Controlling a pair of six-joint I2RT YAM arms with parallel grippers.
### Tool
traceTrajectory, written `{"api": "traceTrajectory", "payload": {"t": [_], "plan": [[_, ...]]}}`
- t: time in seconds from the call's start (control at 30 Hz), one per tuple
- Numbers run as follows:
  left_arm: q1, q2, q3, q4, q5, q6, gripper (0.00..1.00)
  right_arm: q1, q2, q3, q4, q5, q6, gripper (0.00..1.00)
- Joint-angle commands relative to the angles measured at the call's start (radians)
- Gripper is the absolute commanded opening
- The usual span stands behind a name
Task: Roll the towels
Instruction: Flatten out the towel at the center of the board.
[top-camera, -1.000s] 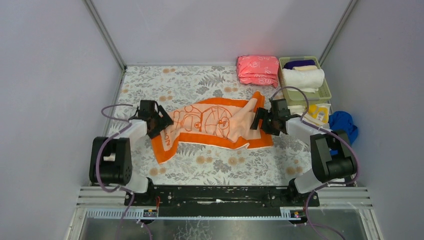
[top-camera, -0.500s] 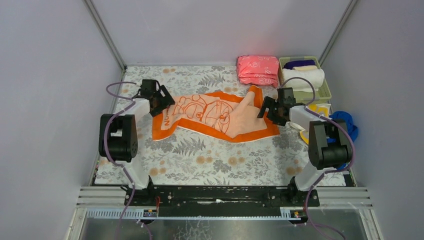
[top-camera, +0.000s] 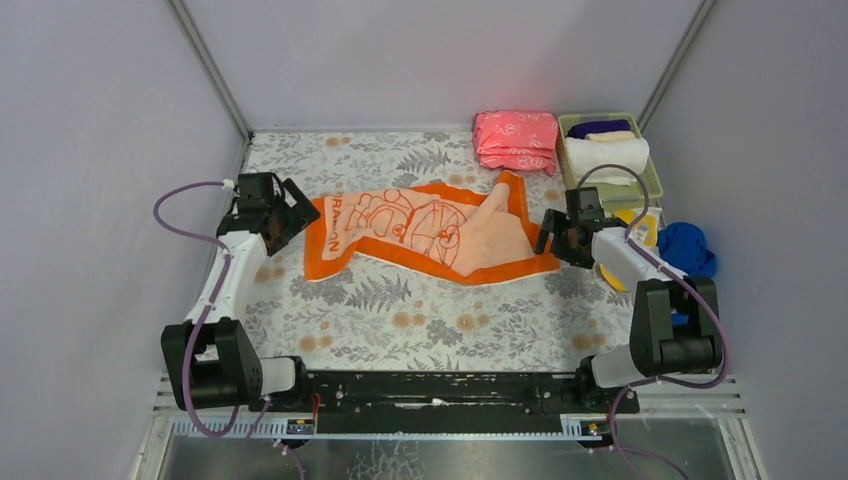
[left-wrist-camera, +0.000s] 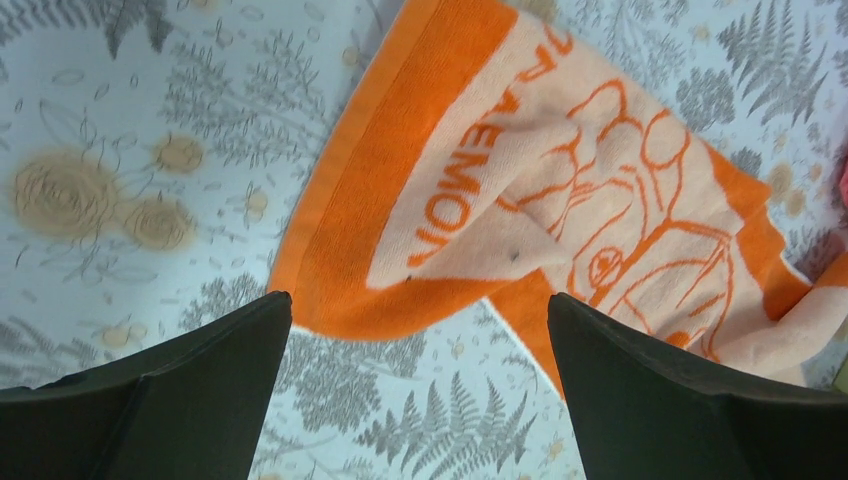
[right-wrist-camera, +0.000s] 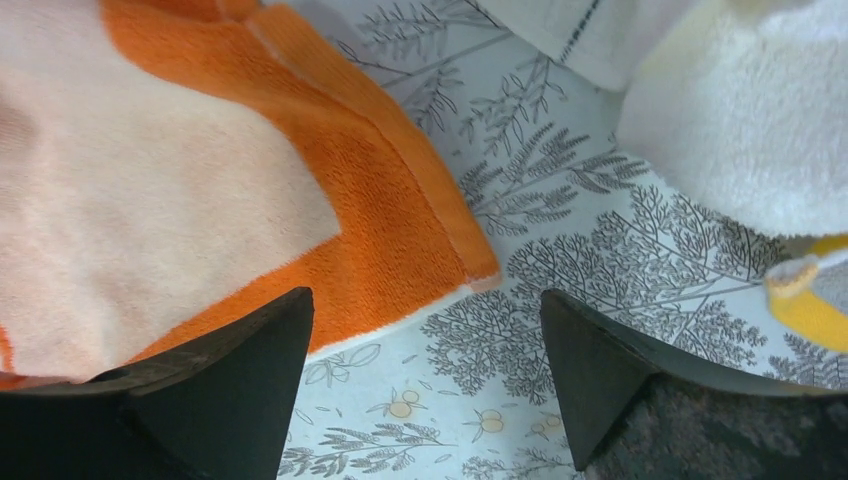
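Two end effectors, left and right, flank the orange towel.

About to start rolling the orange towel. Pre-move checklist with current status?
1. Left hand open and empty: ok.
2. Right hand open and empty: ok.
3. Orange terry towel with white pattern lies flat: not ok; its right end is folded over, and a flap is folded at the left end.
4. Towel clear of the folded pink stack: cannot tell; its far corner reaches right up to it.
5. Right hand clear of the white fluffy cloth and yellow cloth: cannot tell; both sit close beside it.
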Motion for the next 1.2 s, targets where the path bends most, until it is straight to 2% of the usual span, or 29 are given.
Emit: {"api": "traceTrajectory", "payload": {"t": [0.0, 0.1, 0.23, 0.47, 0.8, 0.97, 1.17], "plan": [[0.005, -0.065, 0.003, -0.129, -0.054, 0.005, 1.00, -0.009, 0.023, 0.006, -0.030, 0.034, -0.004, 0.87], [0.006, -0.110, -0.051, -0.104, -0.023, 0.000, 1.00, -0.009, 0.053, 0.018, -0.039, 0.034, 0.002, 0.79], [0.017, -0.092, -0.074, -0.131, -0.019, 0.006, 1.00, -0.009, 0.084, 0.019, -0.040, 0.047, 0.007, 0.70], [0.043, -0.055, -0.118, -0.116, 0.040, 0.000, 1.00, -0.012, 0.107, 0.022, -0.021, 0.055, 0.001, 0.62], [0.049, 0.030, -0.160, -0.119, 0.041, -0.035, 1.00, -0.020, 0.165, 0.012, -0.006, 0.056, -0.002, 0.54], [0.051, 0.077, -0.162, -0.126, 0.036, -0.041, 1.00, -0.020, 0.201, -0.001, -0.006, -0.002, -0.001, 0.50], [0.050, 0.092, -0.172, -0.126, 0.022, -0.055, 1.00, -0.020, 0.240, 0.001, -0.011, -0.034, -0.004, 0.33]]}}
